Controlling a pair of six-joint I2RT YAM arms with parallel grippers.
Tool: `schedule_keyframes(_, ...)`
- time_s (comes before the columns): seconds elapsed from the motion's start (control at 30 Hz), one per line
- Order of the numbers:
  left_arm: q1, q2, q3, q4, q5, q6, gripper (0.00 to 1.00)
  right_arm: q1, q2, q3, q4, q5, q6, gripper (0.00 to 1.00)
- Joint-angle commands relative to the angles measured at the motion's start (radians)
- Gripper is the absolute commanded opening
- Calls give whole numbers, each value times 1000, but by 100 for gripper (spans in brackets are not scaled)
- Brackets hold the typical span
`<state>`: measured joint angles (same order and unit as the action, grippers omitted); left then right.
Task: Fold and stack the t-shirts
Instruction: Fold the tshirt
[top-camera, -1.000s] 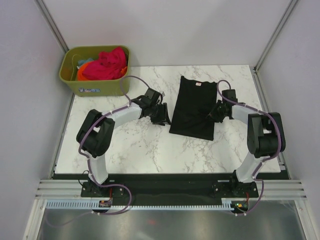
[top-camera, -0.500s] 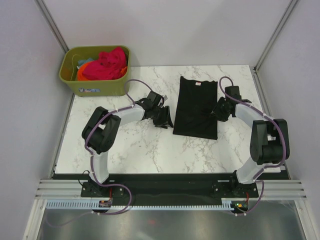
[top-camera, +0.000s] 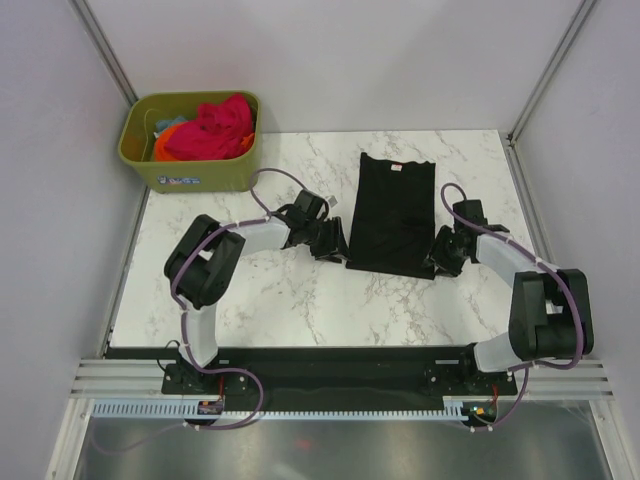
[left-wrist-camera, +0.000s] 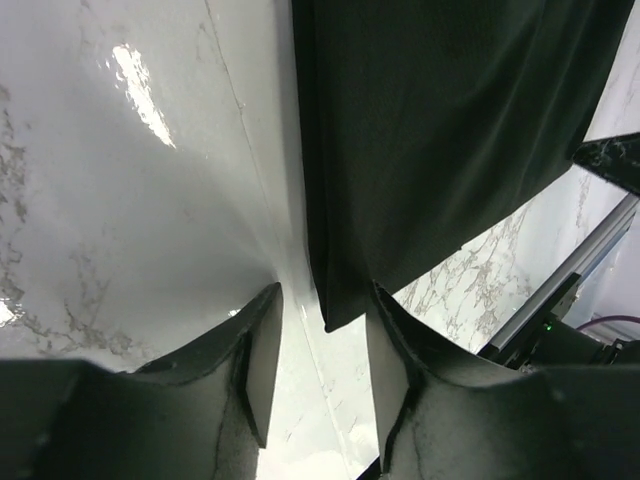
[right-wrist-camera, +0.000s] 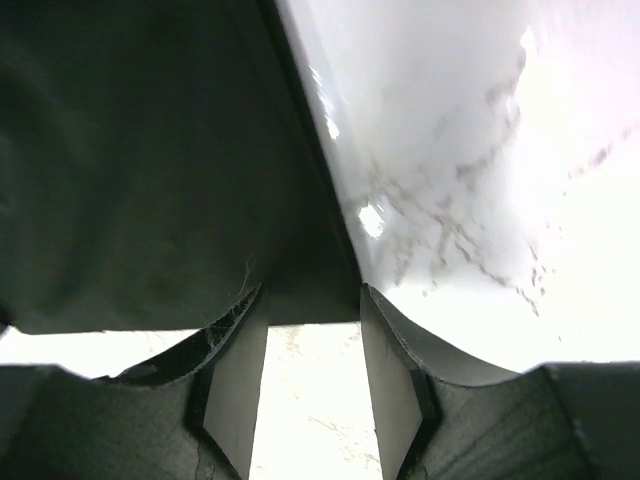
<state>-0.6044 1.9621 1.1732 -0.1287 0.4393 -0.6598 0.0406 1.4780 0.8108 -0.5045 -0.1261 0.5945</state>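
A black t-shirt (top-camera: 394, 212) lies flat on the marble table, folded into a long strip, neck label at the far end. My left gripper (top-camera: 340, 245) is open at the shirt's near left corner; in the left wrist view that corner (left-wrist-camera: 340, 300) hangs between the fingers. My right gripper (top-camera: 440, 262) is open at the near right corner; in the right wrist view the hem (right-wrist-camera: 310, 300) lies between the fingertips. Pink-red (top-camera: 212, 128), orange (top-camera: 163, 145) and teal (top-camera: 176, 122) shirts are bunched in the bin.
An olive-green plastic bin (top-camera: 190, 172) stands at the table's far left corner. White marble (top-camera: 300, 290) shows around the shirt. Grey walls and metal posts bound the table on three sides.
My right gripper has moved toward the near end of the black shirt, from its mid side to its near corner; my left was already by the near left corner and has moved only slightly. The shirt has shifted slightly right and straightened.
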Motion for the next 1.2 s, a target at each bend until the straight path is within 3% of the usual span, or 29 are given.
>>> schedule_keyframes(0.0,-11,21,-21,43,27,-38,45,-4,-56,-62,21,13,1,51)
schedule_keyframes(0.1,-12,9,-40,44,18,-58,25,-4,-62,-123,70,35,-2,50)
schedule_keyframes(0.2,-15,-23,-69,44,-2,-67,12,-4,-71,-166,109,57,-13,42)
schedule_keyframes(0.23,-17,-31,-75,43,-4,-72,5,-4,-74,-173,115,68,-18,37)
schedule_keyframes(0.27,-17,-43,-89,44,-10,-72,2,-4,-81,-180,113,75,-21,23)
schedule_keyframes(0.37,-28,-95,-125,44,-34,-90,2,-5,-123,-196,90,95,-22,0)
schedule_keyframes(0.4,-38,-109,-135,44,-42,-95,2,-4,-151,-200,81,94,-18,0)
schedule_keyframes(0.47,-52,-155,-162,43,-68,-110,2,-5,-180,-216,46,94,-9,0)
schedule_keyframes(0.5,-63,-170,-170,40,-79,-127,9,-2,-209,-225,38,89,2,0)
schedule_keyframes(0.53,-67,-184,-179,38,-89,-135,29,-5,-223,-234,29,88,8,0)
schedule_keyframes(0.63,-77,-239,-207,38,-126,-161,42,-5,-269,-281,27,79,24,0)
schedule_keyframes(0.73,-89,-272,-214,43,-123,-169,44,-4,-291,-312,37,74,36,1)
schedule_keyframes(0.87,-119,-267,-227,87,-91,-193,49,-4,-307,-289,12,98,70,39)
schedule_keyframes(0.93,-129,-258,-240,126,-82,-227,50,-4,-327,-285,3,100,112,48)
schedule_keyframes(1.17,-161,-157,-250,231,-100,-322,52,-5,-401,-312,32,120,212,50)
